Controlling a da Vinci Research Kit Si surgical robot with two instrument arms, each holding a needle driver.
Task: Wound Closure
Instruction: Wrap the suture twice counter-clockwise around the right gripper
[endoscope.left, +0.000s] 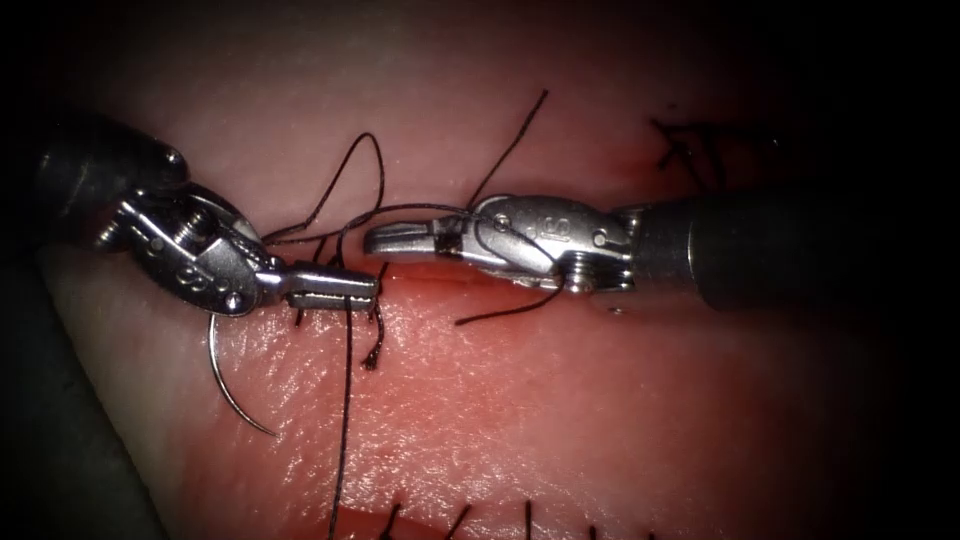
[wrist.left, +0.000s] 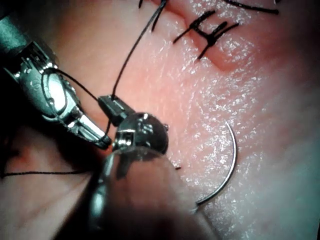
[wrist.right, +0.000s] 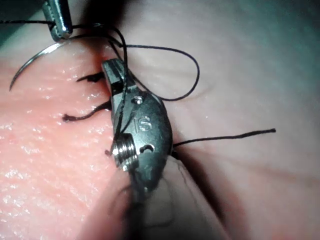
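Note:
My left tool (endoscope.left: 335, 291) is shut on the dark thread (endoscope.left: 345, 400), which runs from its jaws straight down toward the near edge. The curved needle (endoscope.left: 225, 395) lies loose on the tissue (endoscope.left: 560, 420) below the left tool, at the left end of the cut (endoscope.left: 430, 278), held by neither tool and not in the tissue. My right tool (endoscope.left: 390, 238) lies over the cut with its jaws shut, tip to tip with the left. Thread loops (endoscope.left: 500, 232) wrap around it. The needle (wrist.left: 234, 155) and the left jaws (wrist.left: 114, 106) are seen close up, as are the right jaws (wrist.right: 114, 80).
Earlier stitches with cut ends (endoscope.left: 690, 145) sit at the far right above the right shaft. A short tail (endoscope.left: 373, 355) hangs by the left jaws. More stitch ends (endoscope.left: 460, 515) line the near edge. Red fluid wets the cut.

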